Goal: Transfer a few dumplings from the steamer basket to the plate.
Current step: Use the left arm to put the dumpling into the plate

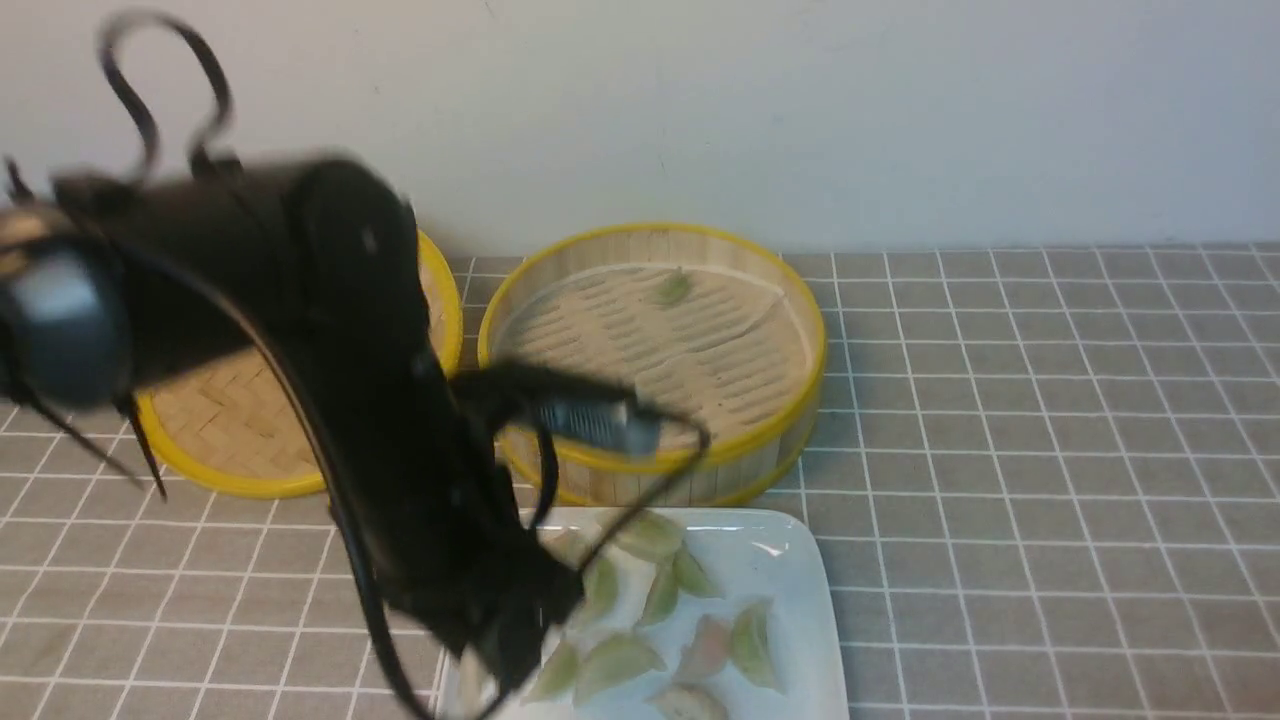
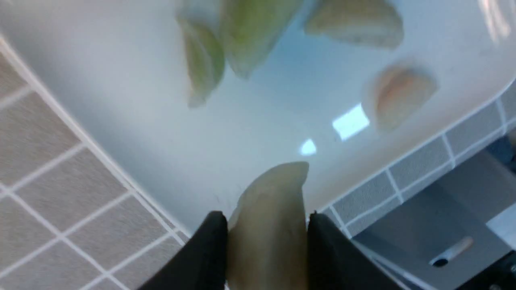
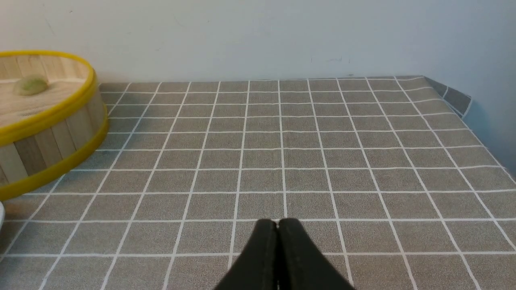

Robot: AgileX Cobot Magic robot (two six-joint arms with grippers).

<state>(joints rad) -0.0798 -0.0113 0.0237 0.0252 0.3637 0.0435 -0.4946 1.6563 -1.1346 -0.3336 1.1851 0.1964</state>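
- Over the near left edge of the plate (image 1: 790, 565), the left gripper (image 2: 267, 217) pinches one pale dumpling (image 2: 274, 189) between its jaws
- Other dumplings (image 1: 620, 660) lie on the plate
- One green dumpling (image 1: 672, 288) sits in the steamer basket (image 1: 800, 300)
- The right gripper (image 3: 277, 225) is closed tight and holds nothing

left hand (image 2: 268, 219): tilted down, clamped on dumpling (image 2: 271, 193) | right hand (image 3: 278, 224): fingers pressed together
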